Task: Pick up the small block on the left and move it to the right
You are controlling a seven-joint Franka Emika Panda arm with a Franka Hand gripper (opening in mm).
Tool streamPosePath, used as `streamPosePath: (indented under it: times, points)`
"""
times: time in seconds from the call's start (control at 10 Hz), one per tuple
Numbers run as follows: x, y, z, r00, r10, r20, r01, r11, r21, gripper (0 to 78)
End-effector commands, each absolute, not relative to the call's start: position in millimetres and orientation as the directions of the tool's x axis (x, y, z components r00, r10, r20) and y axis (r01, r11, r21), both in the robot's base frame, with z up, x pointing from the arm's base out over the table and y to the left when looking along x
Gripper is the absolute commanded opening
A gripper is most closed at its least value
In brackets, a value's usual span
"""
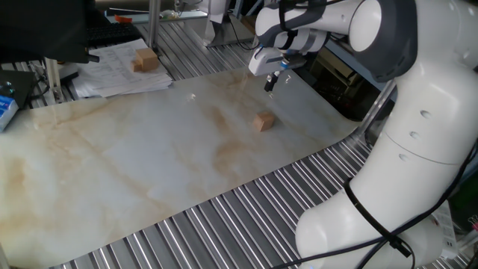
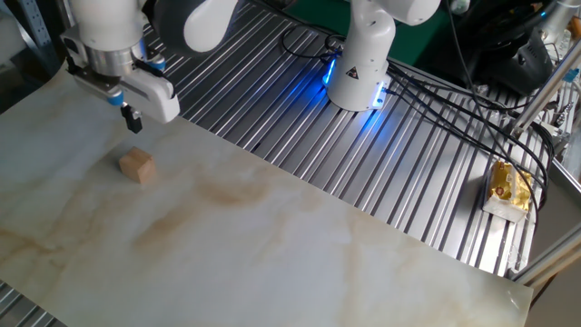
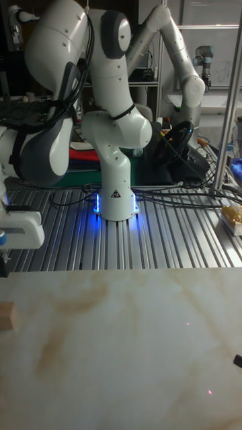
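Observation:
The small block [image 1: 262, 121] is a plain tan cube lying on the marble board [image 1: 134, 157]. It also shows near the board's left side in the other fixed view [image 2: 136, 165] and at the left edge of the tall view [image 3: 6, 315]. My gripper [image 1: 270, 84] hangs above the board, a little beyond the block and apart from it. Its dark fingers are pressed together, shut on nothing. In the other fixed view the gripper [image 2: 130, 118] sits just above and behind the block. The tall view cuts the gripper off at the left edge.
A larger oblong tan block [image 1: 146, 60] rests on a stack of papers [image 1: 112, 78] at the back. Ribbed metal table [image 2: 363, 163] surrounds the board. The robot base [image 2: 359, 64] glows blue, and a yellow packet [image 2: 508, 186] lies at the right.

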State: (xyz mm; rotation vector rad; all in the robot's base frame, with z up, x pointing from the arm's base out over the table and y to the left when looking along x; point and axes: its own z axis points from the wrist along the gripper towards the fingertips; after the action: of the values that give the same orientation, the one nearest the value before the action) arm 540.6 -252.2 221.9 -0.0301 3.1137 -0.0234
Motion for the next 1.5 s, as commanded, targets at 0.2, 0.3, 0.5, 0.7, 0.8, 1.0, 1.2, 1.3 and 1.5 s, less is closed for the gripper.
streamPosePath:
  times: [0.2, 0.3, 0.5, 0.7, 0.8, 1.0, 1.2, 1.3, 1.5]
  points:
    - [538.3, -254.4, 224.0, -1.0, 0.0, -0.022, 0.001, 1.0, -0.025, 0.0]
    - [538.3, -254.4, 223.9, -1.0, -0.002, -0.022, -0.002, 1.0, -0.027, 0.0]
    - [538.3, -254.4, 223.9, -1.0, -0.001, -0.026, -0.001, 1.0, -0.021, 0.0]
    - [538.7, -254.5, 224.1, -0.999, 0.035, -0.026, 0.035, 0.999, -0.025, 0.0]
    - [538.6, -254.5, 224.0, -0.999, 0.046, -0.029, 0.047, 0.999, -0.025, 0.0]
    - [538.0, -253.7, 221.9, -0.998, 0.046, -0.035, 0.047, 0.998, -0.034, 0.0]
    - [538.2, -253.6, 220.9, -0.999, 0.035, -0.034, 0.036, 0.999, -0.037, 0.0]
    - [538.2, -253.6, 220.9, -0.999, 0.031, -0.037, 0.033, 0.999, -0.039, 0.0]
    - [538.2, -253.6, 220.9, -0.999, -0.003, -0.052, 0.0, 0.998, -0.062, 0.0]
